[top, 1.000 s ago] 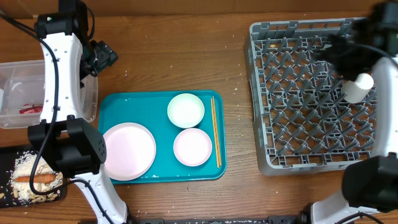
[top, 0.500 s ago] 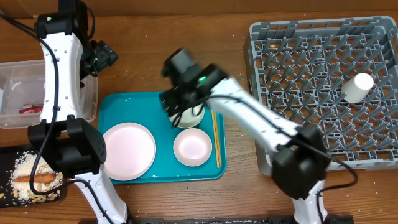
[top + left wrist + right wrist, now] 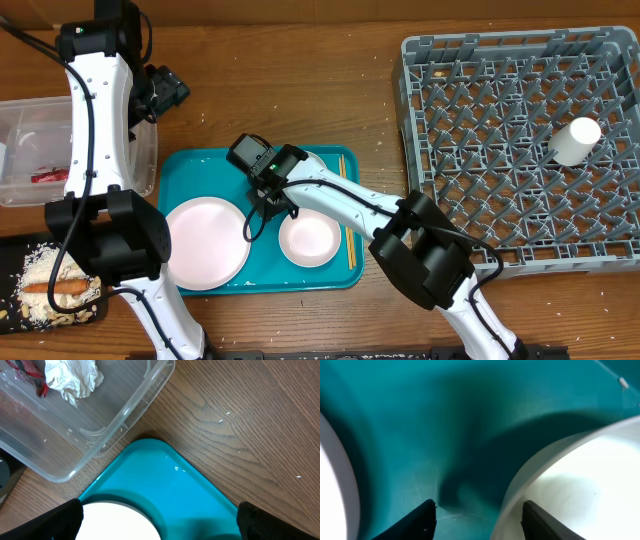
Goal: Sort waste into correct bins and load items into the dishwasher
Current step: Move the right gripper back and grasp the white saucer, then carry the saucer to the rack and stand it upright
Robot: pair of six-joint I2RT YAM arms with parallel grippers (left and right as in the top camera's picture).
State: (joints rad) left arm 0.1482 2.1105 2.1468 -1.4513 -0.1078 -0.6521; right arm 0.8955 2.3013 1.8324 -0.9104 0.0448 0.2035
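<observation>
while the right pincer (image 3: 478, 510) hangs open by the small plate (image 3: 580, 475), it should straddle the rim squarely before closing; left pincer (image 3: 160, 522) open too.

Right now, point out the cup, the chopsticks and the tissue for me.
cup (image 3: 576, 141), overhead view, middle of its side
chopsticks (image 3: 350, 246), overhead view, lower half of the sticks
tissue (image 3: 72, 377), left wrist view, centre of the crumpled ball

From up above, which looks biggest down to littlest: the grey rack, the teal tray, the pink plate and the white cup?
1. grey rack
2. teal tray
3. pink plate
4. white cup, clearly the littlest
</observation>
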